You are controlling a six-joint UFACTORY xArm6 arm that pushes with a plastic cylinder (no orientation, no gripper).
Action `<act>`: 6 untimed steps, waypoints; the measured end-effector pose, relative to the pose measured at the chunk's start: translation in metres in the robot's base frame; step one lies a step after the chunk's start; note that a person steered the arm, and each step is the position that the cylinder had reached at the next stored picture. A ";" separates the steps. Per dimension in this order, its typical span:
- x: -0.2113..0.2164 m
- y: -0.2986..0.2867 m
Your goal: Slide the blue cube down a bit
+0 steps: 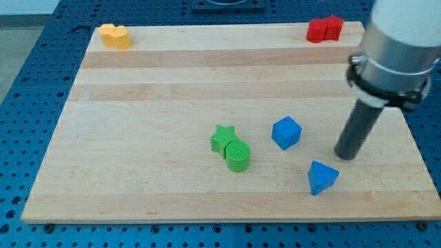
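The blue cube (pixel 286 132) sits on the wooden board (pixel 138 103), right of centre. My tip (pixel 345 155) rests on the board to the right of the cube and a little lower, apart from it. A blue triangular block (pixel 321 178) lies below and right of the cube, just below-left of my tip.
A green star (pixel 222 138) and a green cylinder (pixel 238 156) touch each other left of the cube. Two yellow blocks (pixel 115 35) sit at the board's top left corner. Two red blocks (pixel 324 29) sit at the top right. The arm's body (pixel 396 48) hangs over the right edge.
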State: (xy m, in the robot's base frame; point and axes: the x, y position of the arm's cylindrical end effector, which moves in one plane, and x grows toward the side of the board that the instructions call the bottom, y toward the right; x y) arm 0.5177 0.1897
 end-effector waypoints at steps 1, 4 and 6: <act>-0.043 -0.005; -0.023 -0.103; -0.029 -0.054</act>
